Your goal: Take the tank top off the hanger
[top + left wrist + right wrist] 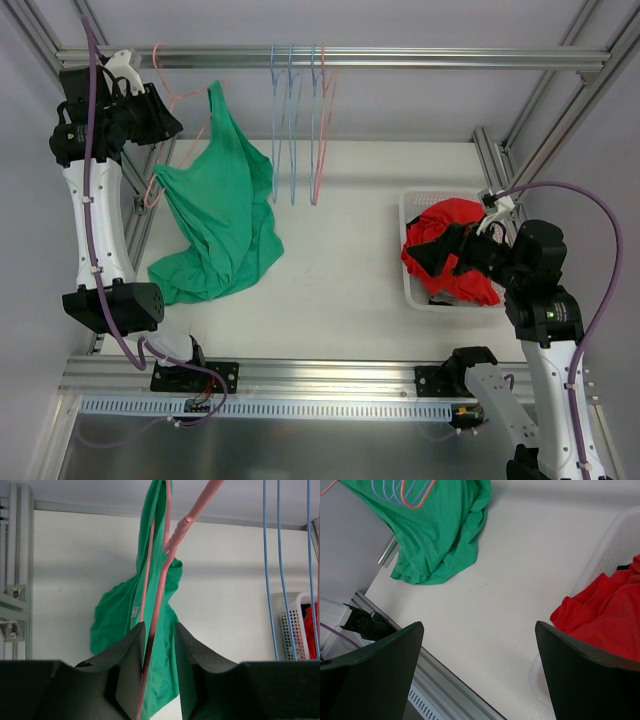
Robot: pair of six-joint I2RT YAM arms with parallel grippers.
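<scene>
A green tank top (pixel 225 200) hangs from a pink hanger (pixel 165 100) on the top rail, its lower part heaped on the white table. My left gripper (pixel 165 125) is high at the left, beside the hanger. In the left wrist view the hanger's pink wire (pixel 159 595) runs between the jaws of the left gripper (pixel 159 670), against the left finger, with a gap to the right finger; green cloth (pixel 120 615) hangs behind. My right gripper (pixel 455 250) is wide open and empty over the basket's left side (pixel 480 670). The tank top also shows in the right wrist view (pixel 440 530).
Several empty blue hangers (pixel 290 120) and a pink one (pixel 320 130) hang from the rail at centre. A white basket (pixel 410 200) at the right holds red cloth (pixel 450 225). Aluminium frame posts stand at both sides.
</scene>
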